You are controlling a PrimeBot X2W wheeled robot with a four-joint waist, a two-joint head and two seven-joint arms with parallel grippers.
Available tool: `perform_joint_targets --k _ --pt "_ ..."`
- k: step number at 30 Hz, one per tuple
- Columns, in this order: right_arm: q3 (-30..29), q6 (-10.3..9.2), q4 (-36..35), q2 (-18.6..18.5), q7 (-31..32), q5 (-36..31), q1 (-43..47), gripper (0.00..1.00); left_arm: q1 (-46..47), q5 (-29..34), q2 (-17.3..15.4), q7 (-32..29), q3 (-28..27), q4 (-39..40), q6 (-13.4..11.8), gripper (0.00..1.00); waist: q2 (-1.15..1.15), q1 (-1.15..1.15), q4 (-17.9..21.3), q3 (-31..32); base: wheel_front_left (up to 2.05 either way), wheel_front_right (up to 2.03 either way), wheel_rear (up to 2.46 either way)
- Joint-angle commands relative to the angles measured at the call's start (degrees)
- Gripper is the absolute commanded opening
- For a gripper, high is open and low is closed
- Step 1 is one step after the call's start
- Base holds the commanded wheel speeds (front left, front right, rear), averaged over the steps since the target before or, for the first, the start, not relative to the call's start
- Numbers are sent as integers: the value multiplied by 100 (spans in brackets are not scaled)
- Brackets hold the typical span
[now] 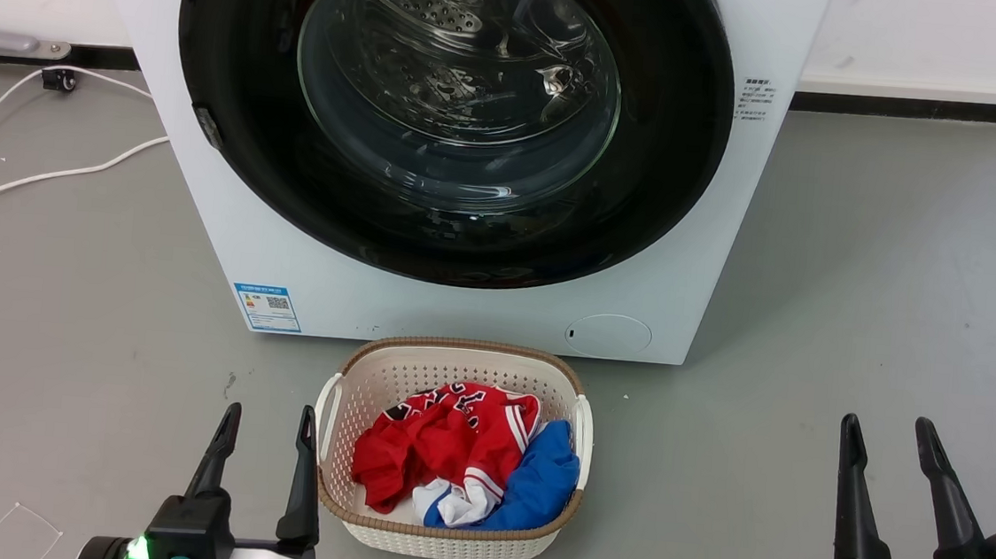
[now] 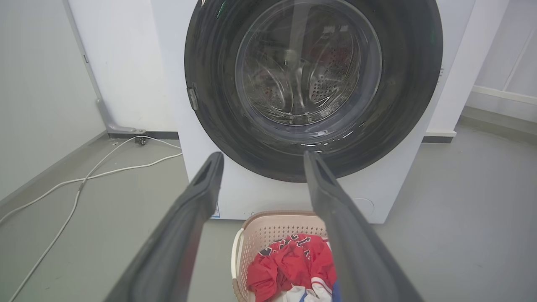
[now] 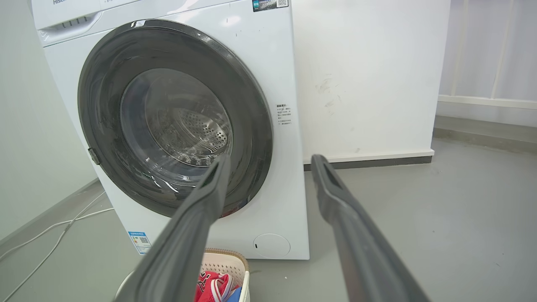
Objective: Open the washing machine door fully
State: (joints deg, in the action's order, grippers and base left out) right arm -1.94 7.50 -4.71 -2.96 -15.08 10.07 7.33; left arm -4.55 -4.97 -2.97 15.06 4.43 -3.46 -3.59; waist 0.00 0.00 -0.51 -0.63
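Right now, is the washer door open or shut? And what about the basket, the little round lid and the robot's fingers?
washing machine door, shut, flat against the white front
round cap, closed
laundry basket, upright on the floor, partly filled
clothes, crumpled in the basket
left gripper, open, holding nothing
right gripper, open, holding nothing

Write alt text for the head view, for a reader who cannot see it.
A white washing machine has its round black door shut. In front of it, a beige basket holds red, blue and white clothes. The left tool and the right tool, both open and empty, point up from the lower corners.
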Motion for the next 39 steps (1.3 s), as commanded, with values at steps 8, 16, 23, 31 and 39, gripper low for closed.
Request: perform_joint_targets --k 8,16,23,31,39 --pt "28 -1 54 15 -14 39 57 0 -69 15 13 18 5 -41 -35 100 0 0 -7 13 0 0 0" --pt "62 -1 273 9 -14 2307 36 0 -91 5 12 18 13 -61 -54 100 0 0 10 49 0 0 0" --pt "282 -1 586 9 -13 5622 -93 0 -76 1 11 18 18 -81 -78 100 0 0 1 72 0 0 0" --pt "505 -1 591 9 -13 7753 -152 0 -83 -10 11 18 -7 -109 -84 100 0 0 -12 76 0 0 0" --pt "271 0 174 1 698 8750 -16 0 -95 -11 11 18 -22 -91 -95 100 0 0 0 70 0 0 0"
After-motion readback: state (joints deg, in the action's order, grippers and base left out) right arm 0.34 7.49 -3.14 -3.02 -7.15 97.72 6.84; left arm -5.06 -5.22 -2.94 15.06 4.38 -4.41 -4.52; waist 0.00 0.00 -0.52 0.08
